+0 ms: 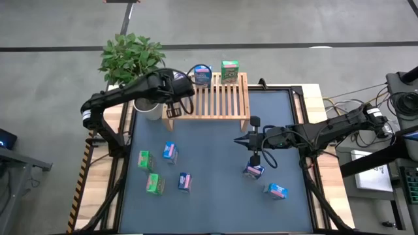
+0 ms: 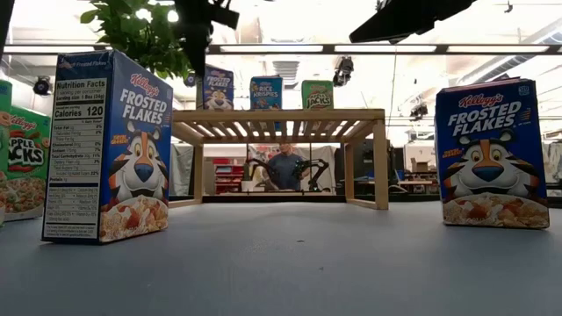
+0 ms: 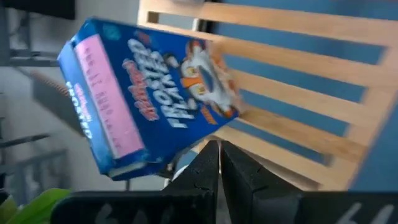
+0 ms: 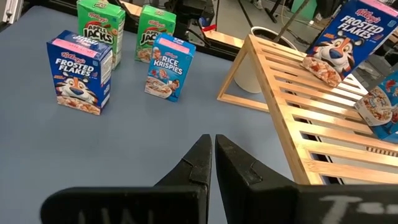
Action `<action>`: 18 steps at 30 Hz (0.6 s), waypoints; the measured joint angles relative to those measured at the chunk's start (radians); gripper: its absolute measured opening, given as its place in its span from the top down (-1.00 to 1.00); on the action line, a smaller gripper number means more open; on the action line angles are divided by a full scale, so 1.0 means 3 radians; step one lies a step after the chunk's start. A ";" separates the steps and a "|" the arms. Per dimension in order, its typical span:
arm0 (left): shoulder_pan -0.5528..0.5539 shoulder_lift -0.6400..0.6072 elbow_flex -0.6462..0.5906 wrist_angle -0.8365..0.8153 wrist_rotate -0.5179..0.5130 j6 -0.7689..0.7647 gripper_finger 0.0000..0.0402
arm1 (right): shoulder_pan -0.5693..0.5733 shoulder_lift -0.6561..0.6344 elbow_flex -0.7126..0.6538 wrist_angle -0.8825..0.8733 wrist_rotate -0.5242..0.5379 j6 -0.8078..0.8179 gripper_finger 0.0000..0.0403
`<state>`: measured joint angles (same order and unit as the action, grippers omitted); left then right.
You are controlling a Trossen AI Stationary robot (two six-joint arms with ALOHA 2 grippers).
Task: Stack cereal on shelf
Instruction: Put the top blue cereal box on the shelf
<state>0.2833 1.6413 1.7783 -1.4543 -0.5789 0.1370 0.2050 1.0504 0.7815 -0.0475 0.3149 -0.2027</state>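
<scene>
Left gripper (image 3: pixel 219 163) over the shelf's (image 1: pixel 215 98) left end, fingers pressed together, holding nothing; a tilted Frosted Flakes box (image 3: pixel 146 93) sits just beyond its tips on the slats. Right gripper (image 4: pixel 213 163) clenched empty above the mat (image 1: pixel 209 156), mid-table. Other cereal boxes (image 1: pixel 163 166) stand scattered on the mat.

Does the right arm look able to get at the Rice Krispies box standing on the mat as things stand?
Probably yes. The right gripper is shut and empty, and bare mat lies between it and the Rice Krispies box. The shelf sits off to one side; it would need to open first.
</scene>
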 joint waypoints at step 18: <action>0.0118 0.0014 -0.0132 0.0321 -0.0400 0.0254 1.00 | 0.0000 0.0000 0.0000 0.0000 0.0000 -0.0036 0.94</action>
<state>0.3186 1.6455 1.7386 -1.3582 -0.6990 0.2132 0.2050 1.0505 0.7815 -0.0475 0.3149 -0.2135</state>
